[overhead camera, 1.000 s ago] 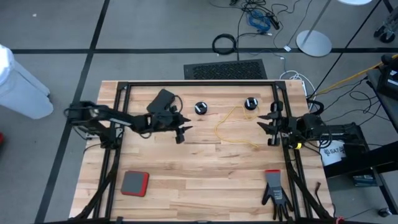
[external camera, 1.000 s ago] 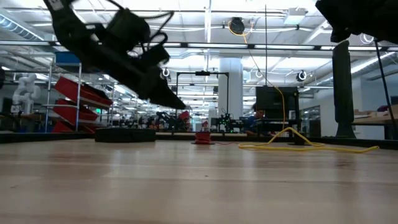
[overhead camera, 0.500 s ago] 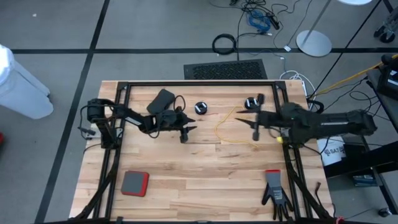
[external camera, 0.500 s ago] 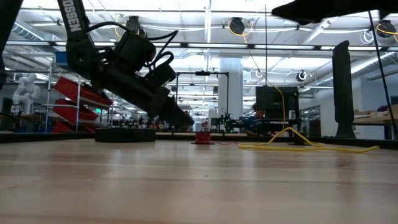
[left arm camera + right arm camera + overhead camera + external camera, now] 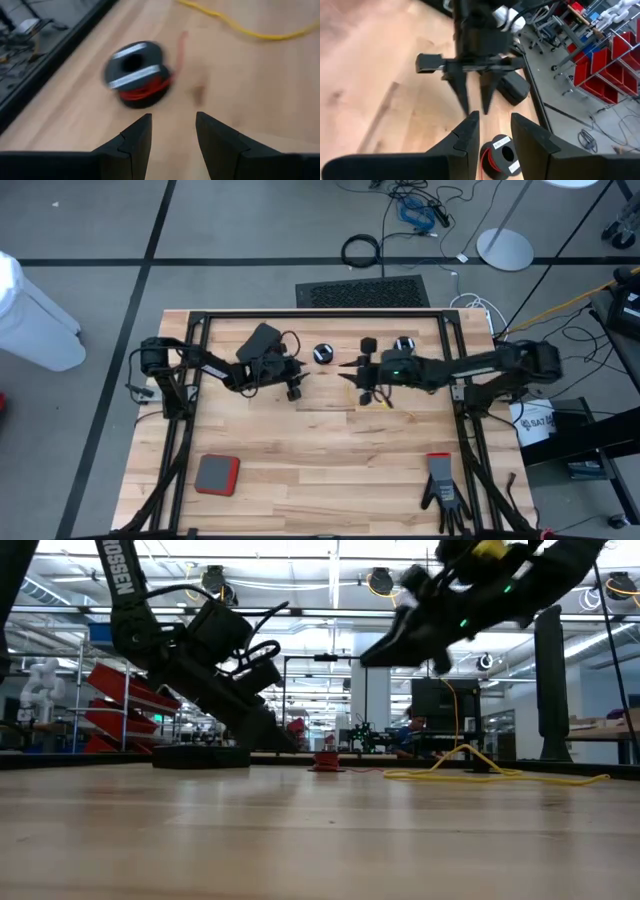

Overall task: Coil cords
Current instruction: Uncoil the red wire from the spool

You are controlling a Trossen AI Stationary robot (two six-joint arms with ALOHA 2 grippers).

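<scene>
Nearest the front edge of the wooden table (image 5: 330, 470) lie a red-and-grey pad (image 5: 216, 474) on the left and a black glove (image 5: 441, 485) on the right, both well apart from the arms.

Farther in, toward the middle, the two arms reach in from opposite sides. The left gripper (image 5: 294, 391) hangs just above the boards, its two fingers (image 5: 136, 137) standing apart with nothing between them, aimed at the reel with red cord (image 5: 137, 75) just ahead of it. In the high view that reel (image 5: 323, 354) sits between the two grippers, a little toward the back.

The right gripper (image 5: 362, 372) is stretched across to the table's centre, raised off the surface in the low view (image 5: 385, 645). Its fingers (image 5: 465, 137) stand parted with a narrow gap, empty, and the red-cord reel shows beyond them (image 5: 500, 154).

The yellow cord (image 5: 490, 775) lies loose on the boards under and beside the right arm, with a short piece showing in the high view (image 5: 384, 402). Its reel (image 5: 404, 345) sits near the back rail, close behind the right arm.

Behind the left arm a dark box-like object (image 5: 262, 338) rests near the back edge.
</scene>
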